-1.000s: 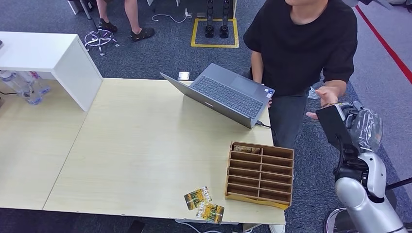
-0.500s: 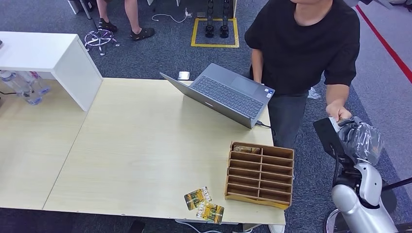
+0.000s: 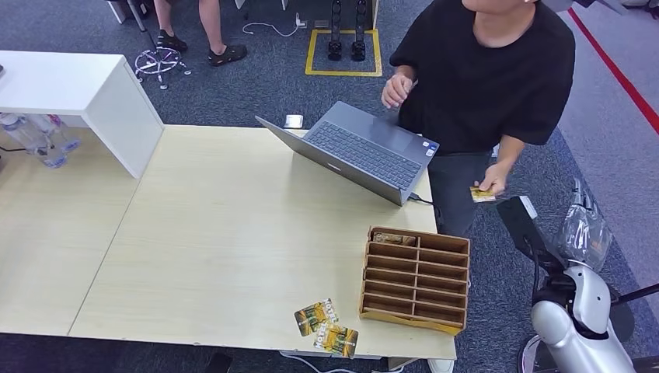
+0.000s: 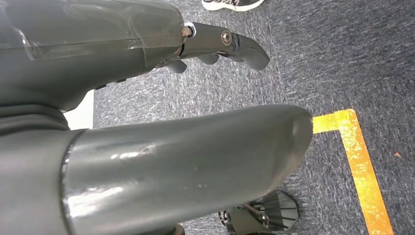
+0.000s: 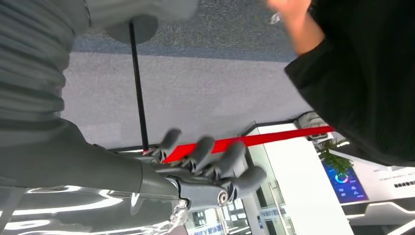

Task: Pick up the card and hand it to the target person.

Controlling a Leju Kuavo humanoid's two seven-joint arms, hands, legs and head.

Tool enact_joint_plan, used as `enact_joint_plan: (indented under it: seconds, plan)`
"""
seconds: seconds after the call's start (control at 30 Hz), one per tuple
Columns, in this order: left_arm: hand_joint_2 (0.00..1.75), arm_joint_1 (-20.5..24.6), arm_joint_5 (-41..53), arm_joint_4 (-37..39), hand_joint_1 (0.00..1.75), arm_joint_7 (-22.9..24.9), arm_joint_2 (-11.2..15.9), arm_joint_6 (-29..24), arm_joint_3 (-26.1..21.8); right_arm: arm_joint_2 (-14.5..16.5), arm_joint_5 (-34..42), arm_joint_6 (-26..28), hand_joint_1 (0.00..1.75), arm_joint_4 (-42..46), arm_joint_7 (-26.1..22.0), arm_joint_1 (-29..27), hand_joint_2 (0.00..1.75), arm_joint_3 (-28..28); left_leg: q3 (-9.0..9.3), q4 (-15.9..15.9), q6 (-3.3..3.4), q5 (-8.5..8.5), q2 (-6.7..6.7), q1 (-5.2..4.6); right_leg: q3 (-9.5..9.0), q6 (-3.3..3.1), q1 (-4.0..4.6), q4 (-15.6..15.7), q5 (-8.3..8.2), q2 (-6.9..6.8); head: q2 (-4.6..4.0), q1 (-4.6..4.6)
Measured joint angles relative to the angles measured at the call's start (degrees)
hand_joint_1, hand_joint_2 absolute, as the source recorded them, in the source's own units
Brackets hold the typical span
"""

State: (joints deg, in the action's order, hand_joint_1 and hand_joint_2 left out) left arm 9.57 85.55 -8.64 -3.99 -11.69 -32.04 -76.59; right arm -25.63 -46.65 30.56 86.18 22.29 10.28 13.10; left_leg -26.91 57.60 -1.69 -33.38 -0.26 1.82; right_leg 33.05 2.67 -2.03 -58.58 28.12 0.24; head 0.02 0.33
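Robot hand (image 5: 205, 171) empty, below card (image 3: 482, 194)

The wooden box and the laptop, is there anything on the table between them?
No. In the head view, bare table separates the wooden box from the laptop.

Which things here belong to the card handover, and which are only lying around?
Job: card in the person's hand; right hand, holding nothing.

Lying about: laptop, wooden organizer, two cards at the table edge, bottles.
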Motion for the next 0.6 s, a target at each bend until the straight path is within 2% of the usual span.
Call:
enact_joint_plan:
  seconds: [0.27,0.5,0.57,0.6]
  plan:
    - [0.0,0.0,-0.1,0.0,0.0,-0.3,0.0,0.2,0.0,-0.2,-1.2,0.0,0.0,0.1,0.5,-1.0,1.75,-0.5,0.01,0.0,0.0,0.0,0.0,0.0,0.0,0.0,0.0,0.0,0.0,0.0,0.0,0.01]
    - [0.0,-0.1,-0.5,0.0,0.0,-0.1,0.0,0.1,0.0,-0.4,-4.6,1.8,0.0,3.4,1.9,-4.3,1.75,-2.7,0.01,0.0,0.0,0.0,0.0,0.0,0.01,0.0,0.0,0.0,0.0,-0.01,0.0,0.0]
    - [0.0,-0.1,-0.8,0.0,0.0,0.1,0.0,0.0,0.0,-0.4,-5.6,2.8,0.0,4.8,2.5,-5.9,0.87,-3.7,0.02,0.0,0.0,0.0,0.0,0.0,0.01,0.0,0.0,0.0,0.0,-0.03,0.0,0.0]
    - [0.0,-0.2,-0.9,0.0,0.0,0.1,0.0,-0.1,0.0,-0.4,-5.9,3.1,0.0,5.1,2.6,-6.4,0.58,-4.0,0.02,0.0,0.0,0.0,0.0,0.0,0.01,0.0,0.0,0.0,0.0,-0.04,0.0,0.0]
